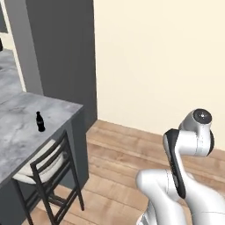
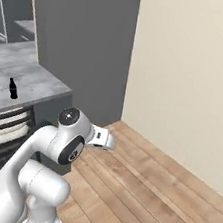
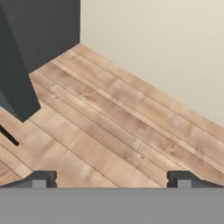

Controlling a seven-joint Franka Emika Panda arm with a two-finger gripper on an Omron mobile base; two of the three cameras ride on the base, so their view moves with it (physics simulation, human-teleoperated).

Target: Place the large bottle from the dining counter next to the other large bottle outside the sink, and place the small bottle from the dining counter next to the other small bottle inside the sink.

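Small dark bottle [image 1: 40,121] stands upright on the marble-veined grey dining counter [image 1: 17,132] at left, near its front edge, while the gripper [image 3: 112,178], jaws spread wide and empty, hangs over wood-plank floor [image 3: 109,131], well apart.

The long grey-white marble-veined dining counter [image 1: 17,127] looks polished stone, smooth. The small dark bottle [image 1: 40,121] appears glossy. The brown plank floor [image 3: 118,127] is matt, grained wood.
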